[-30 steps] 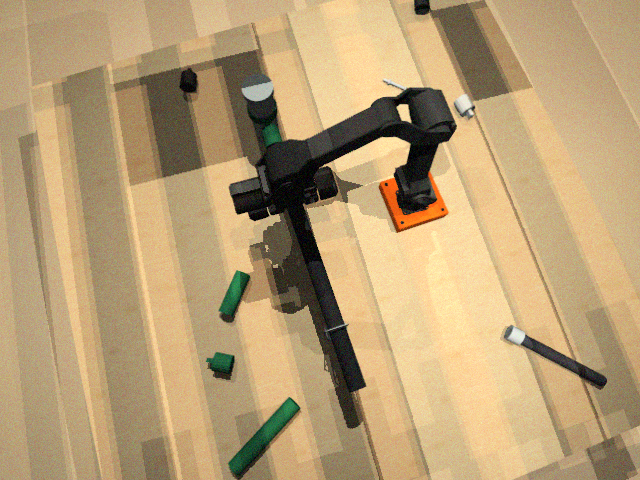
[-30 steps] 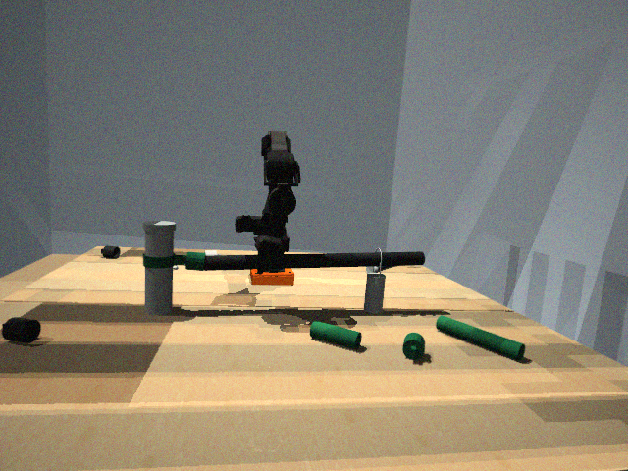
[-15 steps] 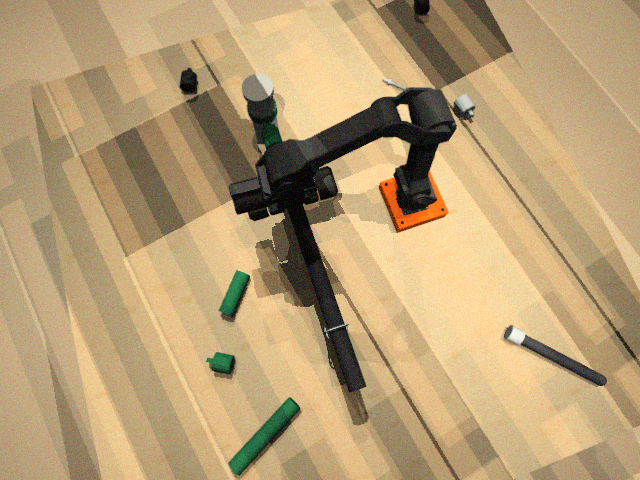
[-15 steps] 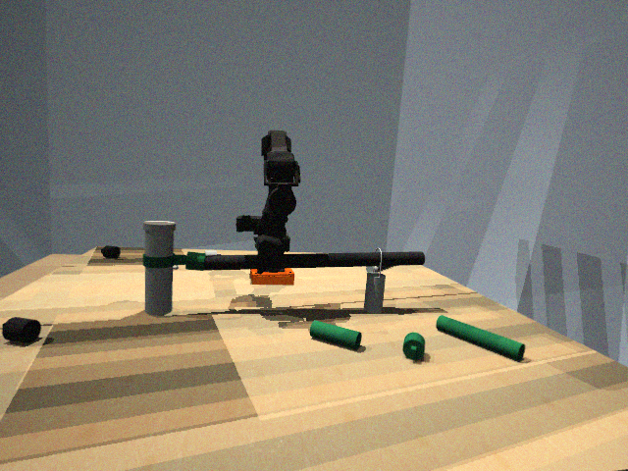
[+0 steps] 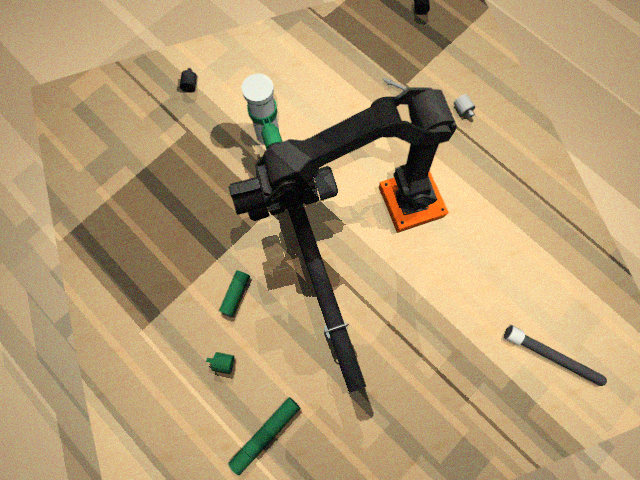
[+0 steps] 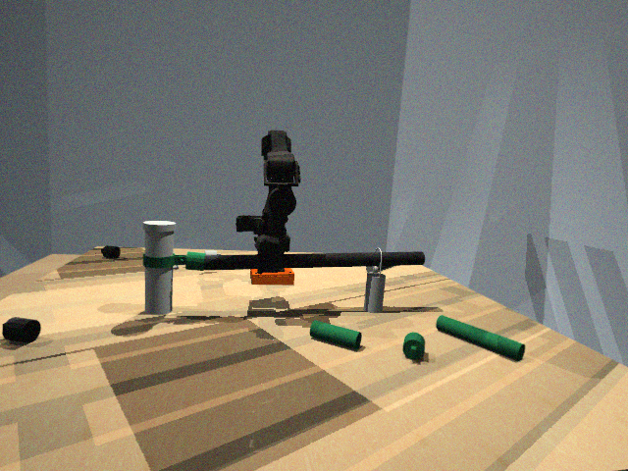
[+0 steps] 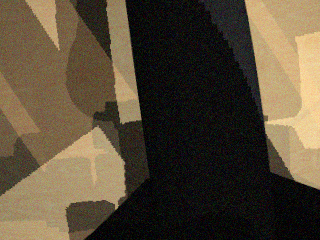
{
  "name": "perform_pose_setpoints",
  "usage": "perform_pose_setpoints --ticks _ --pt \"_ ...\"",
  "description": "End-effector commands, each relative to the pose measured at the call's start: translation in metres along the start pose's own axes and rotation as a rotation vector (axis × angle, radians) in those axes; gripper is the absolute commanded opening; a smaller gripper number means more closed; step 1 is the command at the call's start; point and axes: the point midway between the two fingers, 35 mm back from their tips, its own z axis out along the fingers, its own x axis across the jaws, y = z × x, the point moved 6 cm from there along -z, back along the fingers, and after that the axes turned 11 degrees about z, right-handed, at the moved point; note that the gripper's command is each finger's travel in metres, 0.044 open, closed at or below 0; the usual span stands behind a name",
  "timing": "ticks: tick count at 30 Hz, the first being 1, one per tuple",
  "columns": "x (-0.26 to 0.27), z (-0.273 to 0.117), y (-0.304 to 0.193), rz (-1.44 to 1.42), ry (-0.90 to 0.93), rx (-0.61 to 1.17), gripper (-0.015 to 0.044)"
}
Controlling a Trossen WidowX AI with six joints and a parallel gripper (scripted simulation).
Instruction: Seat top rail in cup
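The dark top rail [image 5: 324, 289] [image 6: 324, 260] [image 7: 200, 90] lies nearly level. It passes through the wire loop [image 6: 379, 249] of the cap on the small grey post [image 6: 374, 294]. Its cut end, with a white strip on top, is at the mouth of the green rail-end cup [image 5: 271, 134] [image 6: 194, 260]; how deep it sits is hidden. The cup hangs on the green brace band [image 5: 262, 119] [image 6: 158, 261], above mid-height on the big grey post [image 6: 158, 291], below the post cap [image 5: 257, 86] [image 6: 159, 223]. My gripper [image 6: 271, 261] is shut on the rail between cup and loop; the arm hides its fingertips in the top view.
The orange base [image 5: 400, 219] [image 6: 272, 278] stands behind the rail. Green tubes [image 5: 264, 435] [image 5: 234, 293] and a green cup [image 5: 223, 363] lie on the other side. A dark rod [image 5: 560, 358], a light grey cup [image 5: 464, 106] and a black cup [image 5: 188, 81] lie farther out.
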Motion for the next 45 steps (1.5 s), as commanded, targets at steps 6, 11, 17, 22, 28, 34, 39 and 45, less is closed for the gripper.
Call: perform_pose_setpoints --ticks 6,11,17,22,28,34,39,45 --pt "0.001 -0.0031 0.0018 -0.001 0.006 -0.009 0.0" --pt "0.0012 -0.0035 0.0023 -0.001 0.006 -0.01 0.0" --pt "0.0015 -0.0041 0.0029 -0.001 0.007 -0.01 0.0" --pt "0.0017 -0.0045 0.0034 -0.001 0.007 -0.01 0.0" --pt "0.002 -0.0051 0.0039 -0.001 0.007 -0.011 0.0" --pt "0.0023 -0.0058 0.0044 -0.001 0.007 -0.011 0.0" --pt "0.0025 -0.0063 0.0047 -0.001 0.007 -0.011 0.0" --pt "0.0028 -0.007 0.005 -0.001 0.007 -0.011 0.0"
